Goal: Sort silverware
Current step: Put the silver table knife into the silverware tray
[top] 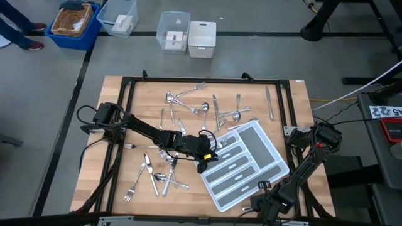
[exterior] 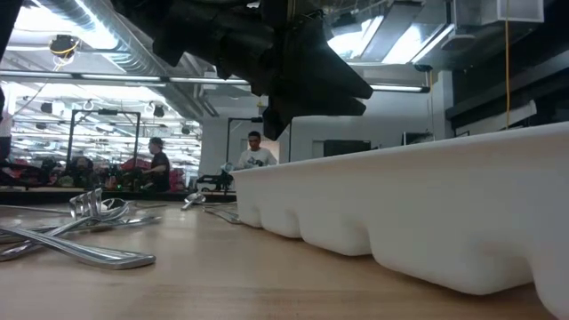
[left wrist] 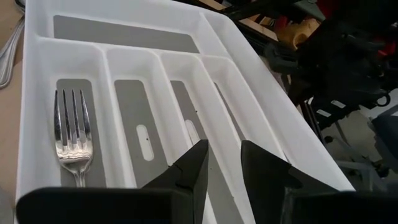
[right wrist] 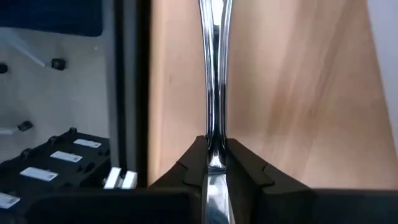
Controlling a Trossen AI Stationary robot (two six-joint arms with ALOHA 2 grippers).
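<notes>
Silver cutlery still lies mostly loose on the wooden table (top: 113, 100): a scatter of forks, spoons and knives (top: 207, 107) along the far side and a second heap (top: 156, 176) at the near left, so by my reckoning the sorting has barely begun. One fork (left wrist: 73, 134) lies in an end slot of the grey tray (top: 267, 141), whose other slots look bare in the left wrist view. Above that tray's left end hangs the left gripper (left wrist: 221, 171), fingers parted with nothing between them. At the near right corner, the right gripper (right wrist: 214, 163) is clenched on a slim shiny handle (right wrist: 214, 74), what piece I cannot tell. Open board lies between the two heaps; the black frame (top: 125, 85) hems the table edges, and the tray's raised walls need clearing
</notes>
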